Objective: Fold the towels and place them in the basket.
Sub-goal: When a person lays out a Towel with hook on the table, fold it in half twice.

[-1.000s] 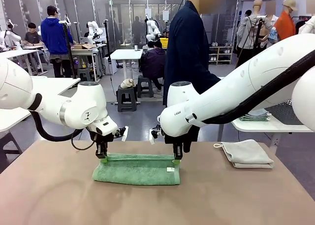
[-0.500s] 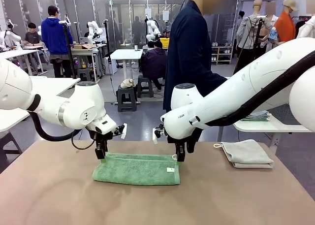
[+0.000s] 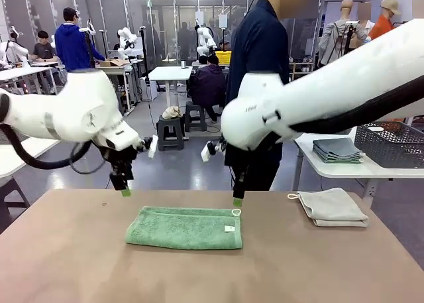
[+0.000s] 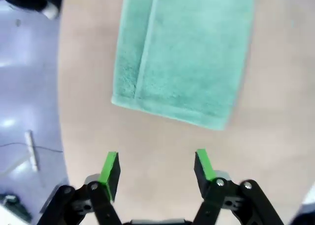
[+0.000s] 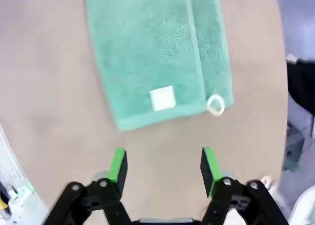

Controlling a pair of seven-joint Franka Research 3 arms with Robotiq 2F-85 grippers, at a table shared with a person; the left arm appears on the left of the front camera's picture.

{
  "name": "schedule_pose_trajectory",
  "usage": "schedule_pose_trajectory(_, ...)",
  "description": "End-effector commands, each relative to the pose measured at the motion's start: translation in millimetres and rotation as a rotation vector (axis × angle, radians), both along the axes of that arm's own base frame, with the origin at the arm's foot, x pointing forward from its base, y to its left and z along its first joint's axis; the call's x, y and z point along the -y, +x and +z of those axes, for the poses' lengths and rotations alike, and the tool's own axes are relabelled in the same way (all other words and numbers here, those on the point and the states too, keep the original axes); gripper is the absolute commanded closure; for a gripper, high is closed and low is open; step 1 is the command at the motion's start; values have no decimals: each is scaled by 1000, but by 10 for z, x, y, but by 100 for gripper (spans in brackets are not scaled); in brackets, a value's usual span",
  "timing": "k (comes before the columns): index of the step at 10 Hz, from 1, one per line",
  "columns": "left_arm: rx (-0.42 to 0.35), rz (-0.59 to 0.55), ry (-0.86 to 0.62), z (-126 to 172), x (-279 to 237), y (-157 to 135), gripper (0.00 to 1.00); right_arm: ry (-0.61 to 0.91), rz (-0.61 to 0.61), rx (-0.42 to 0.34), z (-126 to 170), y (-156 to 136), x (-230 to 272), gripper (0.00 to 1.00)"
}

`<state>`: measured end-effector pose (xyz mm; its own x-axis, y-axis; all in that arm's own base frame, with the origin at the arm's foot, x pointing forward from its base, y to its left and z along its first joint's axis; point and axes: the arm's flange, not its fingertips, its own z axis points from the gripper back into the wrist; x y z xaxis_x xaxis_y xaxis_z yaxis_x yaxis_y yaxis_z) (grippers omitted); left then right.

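Centrally, green towel (image 3: 184, 228) lies folded near far edge of table (image 3: 66, 263); left gripper (image 4: 157, 167), right gripper (image 5: 165, 167) hover above, jaws apart, empty.

A person (image 3: 260, 54) in a dark navy jacket stands at the far edge of the brown bench (image 3: 79, 263). Beyond its far right corner, a white side table (image 3: 338, 170) carries folded grey-blue garments (image 3: 336, 149).

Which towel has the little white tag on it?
The green towel in the middle; the cream towel on the right shows only a loop.
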<state>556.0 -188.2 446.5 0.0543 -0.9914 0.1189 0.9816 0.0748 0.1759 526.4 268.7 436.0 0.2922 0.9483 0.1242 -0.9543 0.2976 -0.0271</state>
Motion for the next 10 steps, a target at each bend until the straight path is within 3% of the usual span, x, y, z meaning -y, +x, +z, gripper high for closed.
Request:
schedule_pose_trajectory(1,-13,-53,-92,303,-356,-280,23,38,-357,-31,328,-425,126,25)
schedule_pose_trajectory(3,-5,-72,-258,423,-704,-345,23,26,-618,-90,486,-756,186,25)
schedule_pose_trajectory(6,0,-63,-576,421,-1403,-479,23,162,-440,-53,637,-1143,127,25)
schedule_pose_trajectory(7,-15,-77,-657,386,-1628,-478,23,59,-560,-86,636,-914,166,25)
schedule_pose_trajectory(10,-76,-140,-810,252,-2177,-530,23,59,-560,-86,636,-914,166,25)
